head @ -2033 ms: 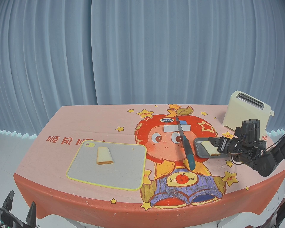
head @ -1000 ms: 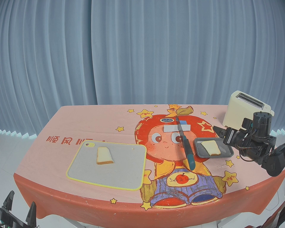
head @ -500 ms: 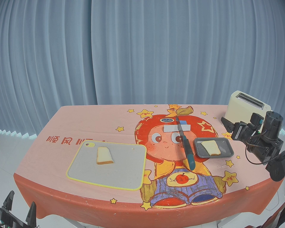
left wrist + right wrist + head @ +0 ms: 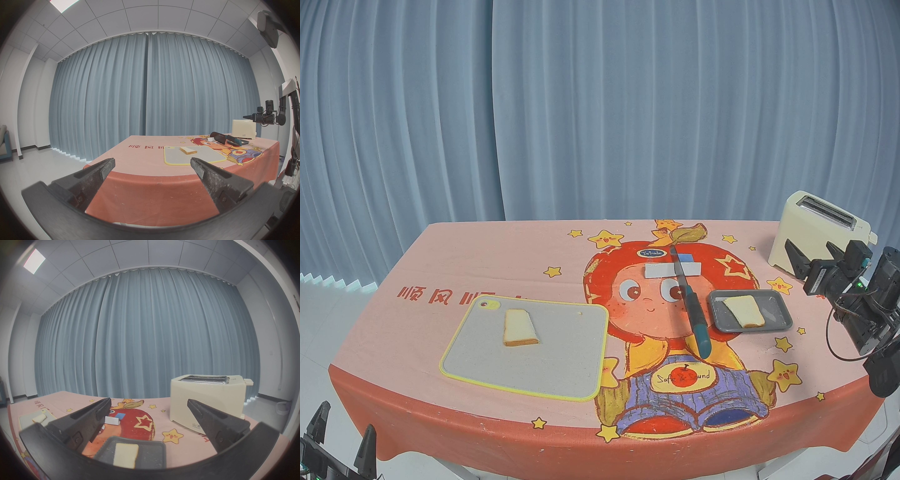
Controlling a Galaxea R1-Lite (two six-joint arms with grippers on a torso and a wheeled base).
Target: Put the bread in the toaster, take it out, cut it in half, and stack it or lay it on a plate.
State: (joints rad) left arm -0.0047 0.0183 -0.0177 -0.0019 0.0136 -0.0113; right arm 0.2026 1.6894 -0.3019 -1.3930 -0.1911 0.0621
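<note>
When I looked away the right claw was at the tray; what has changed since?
The right claw drew back from the tray toward the toaster, open and empty, leaving the tray slice where it lay. The knife, board, board slice and left claw stayed put.

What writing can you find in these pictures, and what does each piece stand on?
Red characters on the tablecloth: the last hidden behind the cutting board.
Dark oval label on the printed figure's hair: too small to read.
Script around the printed apple: blurred.
Small print low on the toaster: too small.
</note>
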